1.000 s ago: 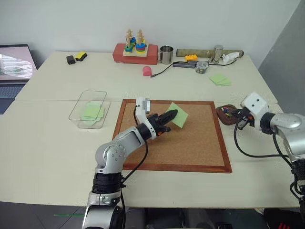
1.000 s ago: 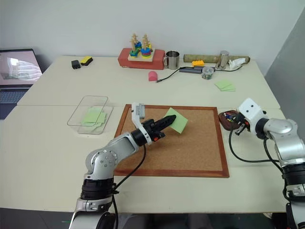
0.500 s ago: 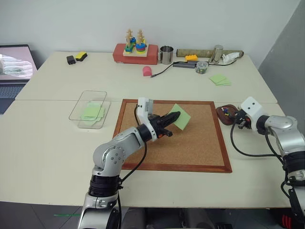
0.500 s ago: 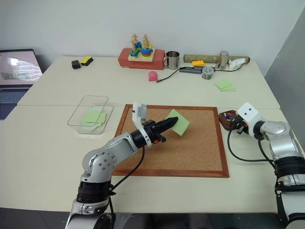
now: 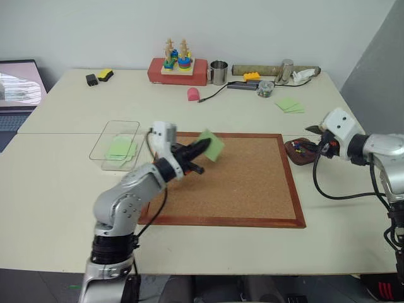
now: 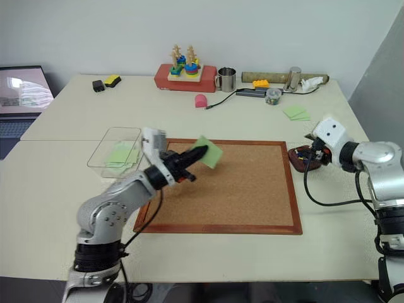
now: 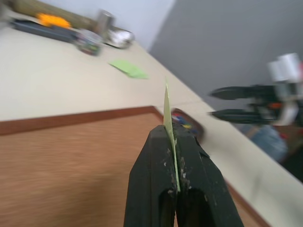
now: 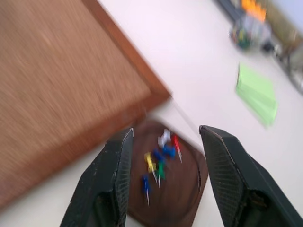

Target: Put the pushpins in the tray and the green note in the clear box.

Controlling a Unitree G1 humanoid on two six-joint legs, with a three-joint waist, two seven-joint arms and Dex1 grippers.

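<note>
- My left fingers (image 7: 173,142) pinch the green note (image 5: 211,146) by one edge, lifted over the cork board (image 5: 246,183); I should carry it level to the clear box (image 5: 113,144).
- My right fingers (image 8: 165,137) stand open above the tray (image 8: 182,198), pushpins (image 8: 161,163) inside.

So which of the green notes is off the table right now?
The green note pinched in the left pincer, above the cork board; others lie in the clear box or stacked far right.
</note>
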